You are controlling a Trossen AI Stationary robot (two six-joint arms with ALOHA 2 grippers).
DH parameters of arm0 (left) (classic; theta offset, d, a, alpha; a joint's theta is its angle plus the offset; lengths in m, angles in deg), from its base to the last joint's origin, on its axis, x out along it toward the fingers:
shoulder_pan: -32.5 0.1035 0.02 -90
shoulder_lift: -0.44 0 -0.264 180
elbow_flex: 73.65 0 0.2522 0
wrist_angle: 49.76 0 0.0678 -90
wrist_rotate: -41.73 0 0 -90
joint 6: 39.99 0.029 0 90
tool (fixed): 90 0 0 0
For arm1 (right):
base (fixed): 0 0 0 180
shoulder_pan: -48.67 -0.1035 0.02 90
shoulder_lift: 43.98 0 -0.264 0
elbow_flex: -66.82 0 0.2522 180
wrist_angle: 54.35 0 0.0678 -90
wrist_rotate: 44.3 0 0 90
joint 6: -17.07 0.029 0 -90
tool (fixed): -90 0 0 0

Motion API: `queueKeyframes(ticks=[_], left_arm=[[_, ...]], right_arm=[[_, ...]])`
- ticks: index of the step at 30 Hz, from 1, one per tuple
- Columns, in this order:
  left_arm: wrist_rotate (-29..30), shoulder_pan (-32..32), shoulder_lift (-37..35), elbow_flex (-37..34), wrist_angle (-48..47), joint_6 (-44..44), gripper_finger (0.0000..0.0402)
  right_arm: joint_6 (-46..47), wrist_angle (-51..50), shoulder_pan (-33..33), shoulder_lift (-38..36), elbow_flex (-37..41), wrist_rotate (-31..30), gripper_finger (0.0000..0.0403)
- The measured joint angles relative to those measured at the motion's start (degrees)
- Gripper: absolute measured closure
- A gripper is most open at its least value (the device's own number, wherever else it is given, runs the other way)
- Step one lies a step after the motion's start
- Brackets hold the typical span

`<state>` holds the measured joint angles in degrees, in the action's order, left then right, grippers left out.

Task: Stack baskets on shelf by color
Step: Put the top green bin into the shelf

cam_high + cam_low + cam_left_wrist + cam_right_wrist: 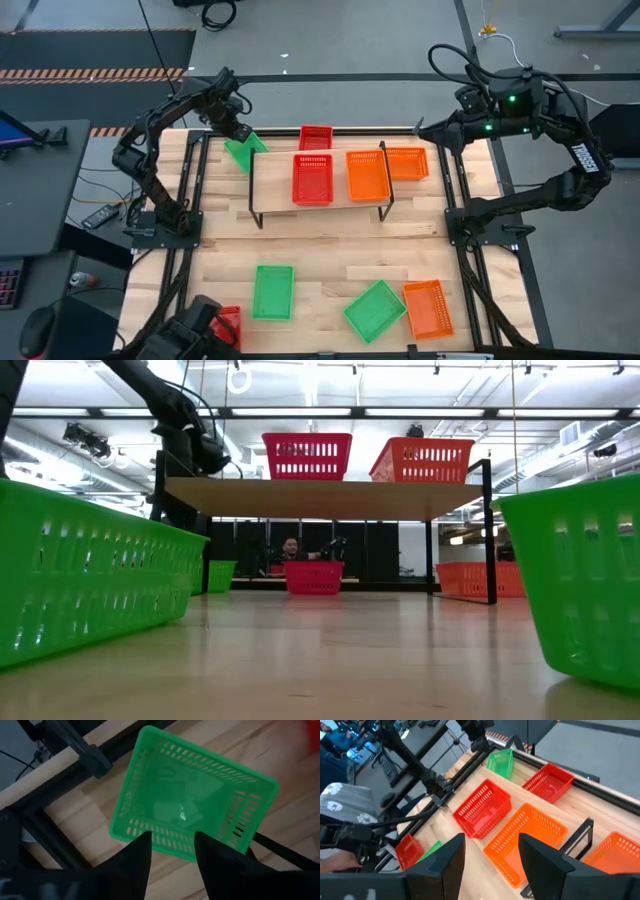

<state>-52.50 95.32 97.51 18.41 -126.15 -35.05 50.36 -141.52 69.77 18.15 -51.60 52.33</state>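
A green basket (245, 150) lies at the table's far left, beside the left end of the shelf (270, 178). One of its corners lies over the shelf's black foot bar (272, 846). My left gripper (171, 847) hangs open just above this basket (190, 795), pointing down, with its fingertips over one basket wall and not touching it. A red basket (311, 178) and an orange basket (367, 173) stand side by side on the shelf. My right gripper (492, 840) is open and holds nothing, raised over the table's far right corner (425, 128).
A red basket (316, 137) and an orange basket (407, 162) lie on the table behind the shelf. Near the front edge lie two green baskets (273, 292) (375, 310), an orange one (428, 308) and a red one (228, 325). Black frame rails (75, 750) run beside the green basket.
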Motion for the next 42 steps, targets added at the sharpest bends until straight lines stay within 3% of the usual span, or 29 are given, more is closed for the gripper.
queueKeyframes(ticks=[13,32,42], left_arm=[[-0.1,-2.6,3.8,0.0,-0.5,-0.9,0.0221],[0.5,-2.8,3.9,0.0,1.7,0.3,0.022],[6.7,-2.7,4.6,0.0,2.3,3.8,0.021]], right_arm=[[-0.4,-2.6,0.0,0.0,0.0,0.9,0.0212],[-4.1,-6.8,0.0,0.1,0.0,1.0,0.0212],[-5.0,-8.4,0.0,0.0,0.0,1.0,0.0212]])
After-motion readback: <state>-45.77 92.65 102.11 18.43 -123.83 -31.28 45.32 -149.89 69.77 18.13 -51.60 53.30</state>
